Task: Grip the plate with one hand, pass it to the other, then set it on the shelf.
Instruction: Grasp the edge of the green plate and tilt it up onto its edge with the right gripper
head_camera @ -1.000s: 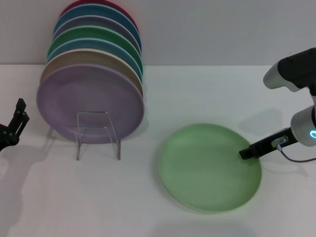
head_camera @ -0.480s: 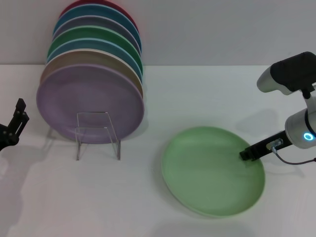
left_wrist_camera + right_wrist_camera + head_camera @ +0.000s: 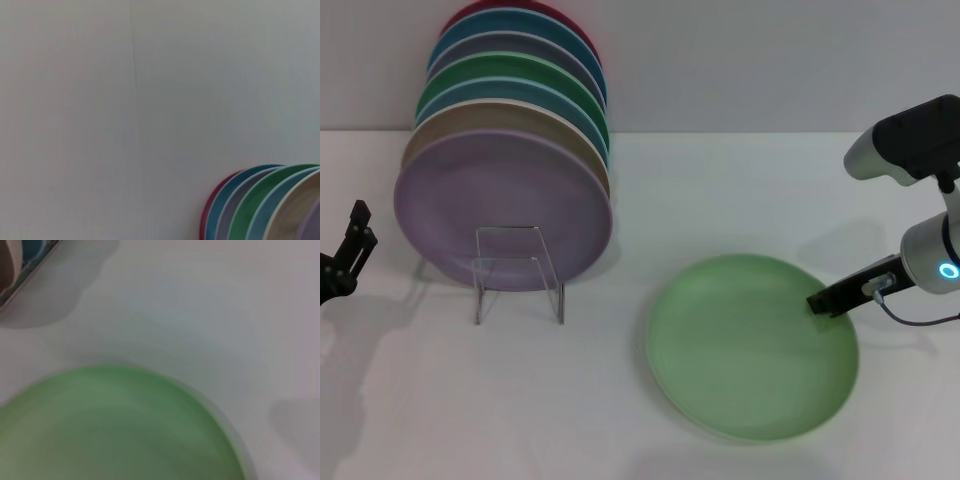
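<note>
**A:** Where does the round, pale mint-green matte plastic plate (image 3: 752,346) sit?

**B:** On the white table (image 3: 720,180), well apart from the small transparent plate rack (image 3: 518,272) and to its right. The plate's right edge looks slightly raised, though I cannot be sure. The rack already carries a leaning row of plates, with the lilac-purple plate (image 3: 505,208) at the front and a darker green plate (image 3: 520,75) further back.

**A:** And the hands?

**B:** The black right gripper (image 3: 818,303) is at the mint plate's right rim, its tip over the edge. Its fingers are pinching the rim. The black left gripper (image 3: 342,258) rests far on the other side of the rack, low near the table, apparently idle, fingers standing apart with nothing between them.

**A:** How should this grip be done well?

**B:** I'd judge the rim is low and slick, so one finger should go under the edge and one over it, closing fully before any lift. A shallow bite risks the plate swivelling or sliding out. Lift gently and keep the free side open for the left gripper to take.

**A:** Do the wrist cameras add anything?

**B:** The right wrist view shows the mint plate's curved edge close up against bare table, but no fingers. The left wrist view shows only wall and the rims of the stacked plates (image 3: 270,205), not the mint plate. Only the head view shows both grippers
</note>
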{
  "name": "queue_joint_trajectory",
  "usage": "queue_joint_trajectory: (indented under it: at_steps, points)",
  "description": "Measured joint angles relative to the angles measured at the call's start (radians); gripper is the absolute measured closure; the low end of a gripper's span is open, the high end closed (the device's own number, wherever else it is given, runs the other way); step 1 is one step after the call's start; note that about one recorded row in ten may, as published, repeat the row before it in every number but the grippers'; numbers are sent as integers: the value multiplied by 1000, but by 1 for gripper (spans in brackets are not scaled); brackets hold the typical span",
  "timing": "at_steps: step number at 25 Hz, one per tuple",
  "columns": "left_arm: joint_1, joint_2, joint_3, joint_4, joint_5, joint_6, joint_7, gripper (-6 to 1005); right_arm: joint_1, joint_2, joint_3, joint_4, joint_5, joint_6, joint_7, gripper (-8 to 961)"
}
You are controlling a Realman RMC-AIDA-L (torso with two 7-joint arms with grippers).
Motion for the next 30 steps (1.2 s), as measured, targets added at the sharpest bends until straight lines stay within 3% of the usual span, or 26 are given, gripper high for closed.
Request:
queue_joint_trajectory:
  at_steps: [12,20,27,30]
  points:
    - [0,0,1,0,0,6,0,292,-71,-1,-8,127,38,0,-11,886]
    - [28,4,38,-77,6,54,-4,296,-170,0,-9,310,98,0,-50,915]
    - [43,39,105,-228,64,83,-27,300,-282,1,-7,439,186,-67,-144,931]
    - [45,78,112,-364,133,-31,-87,301,-371,3,-6,501,284,-158,-267,931]
